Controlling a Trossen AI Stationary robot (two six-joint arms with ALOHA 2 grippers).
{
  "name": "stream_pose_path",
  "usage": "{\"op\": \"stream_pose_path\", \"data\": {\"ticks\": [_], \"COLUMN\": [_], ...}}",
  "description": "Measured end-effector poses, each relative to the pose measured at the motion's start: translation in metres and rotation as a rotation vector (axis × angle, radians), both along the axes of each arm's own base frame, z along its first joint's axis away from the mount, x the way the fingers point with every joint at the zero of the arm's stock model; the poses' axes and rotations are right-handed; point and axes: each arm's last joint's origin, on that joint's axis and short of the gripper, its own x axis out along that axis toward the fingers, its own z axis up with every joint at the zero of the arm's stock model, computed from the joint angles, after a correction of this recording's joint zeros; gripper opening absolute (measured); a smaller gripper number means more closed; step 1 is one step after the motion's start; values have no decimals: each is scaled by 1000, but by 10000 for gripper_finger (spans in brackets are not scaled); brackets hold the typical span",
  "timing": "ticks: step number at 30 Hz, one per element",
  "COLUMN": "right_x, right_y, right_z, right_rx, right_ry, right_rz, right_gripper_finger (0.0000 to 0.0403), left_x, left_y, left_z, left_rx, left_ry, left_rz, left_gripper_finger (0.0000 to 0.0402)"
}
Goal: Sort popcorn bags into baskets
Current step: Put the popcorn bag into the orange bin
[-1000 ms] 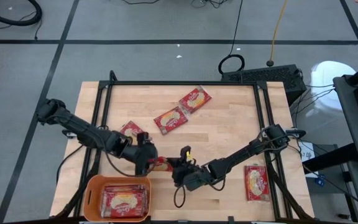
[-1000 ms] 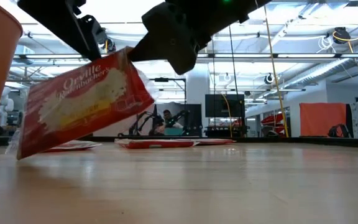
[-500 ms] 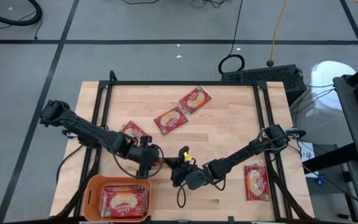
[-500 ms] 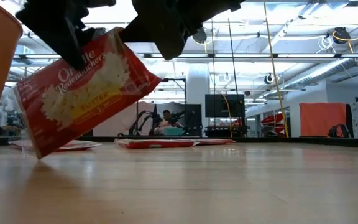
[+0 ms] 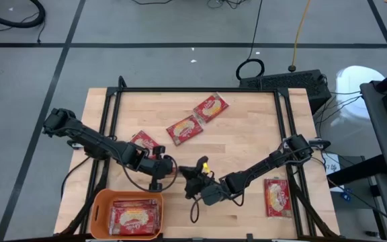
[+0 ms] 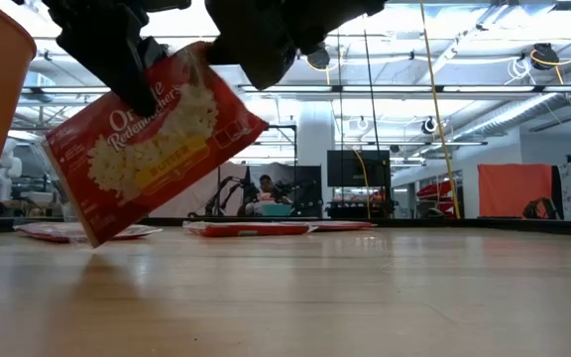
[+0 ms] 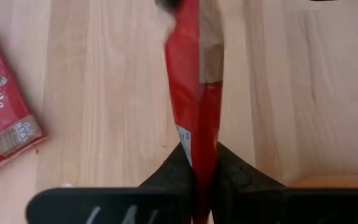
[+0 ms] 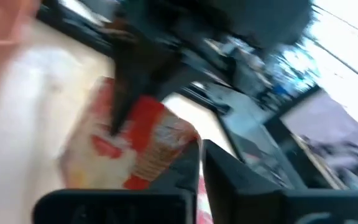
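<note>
Popcorn bag [image 6: 152, 139] hangs tilted above the counter [image 5: 247, 144], just beside the orange basket [image 5: 99, 202]; I see my left tool [image 5: 158, 176], open 1 second ago, now clamped on it, while my right tool [image 5: 190, 180] also pinches its edge.

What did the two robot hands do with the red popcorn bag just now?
The left gripper closed on the popcorn bag, which the right gripper still pinches; the bag rose slightly. The orange basket and the bags on the table stayed put.
</note>
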Motion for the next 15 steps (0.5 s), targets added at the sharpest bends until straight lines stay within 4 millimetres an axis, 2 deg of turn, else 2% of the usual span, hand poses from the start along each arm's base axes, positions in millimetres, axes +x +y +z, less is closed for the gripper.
{"op": "stream_pose_path", "data": {"ticks": [5, 9, 12, 15], "right_x": [-12, -24, -33, -41], "right_y": [9, 21, 36, 50], "right_z": [14, 21, 20, 18], "right_rx": [-47, -82, -71, -13], "right_ry": [-54, -87, -114, -136], "right_rz": [-157, -270, -281, -210], "right_gripper_finger": [72, 126, 156, 173], "left_x": [0, 3, 4, 8], "left_y": [0, 0, 3, 11], "left_z": [0, 2, 8, 19], "left_rx": [-7, 0, 2, -22], "left_ry": [-7, -44, -97, -207], "left_rz": [19, 44, 110, 217], "left_gripper_finger": [50, 45, 29, 22]}}
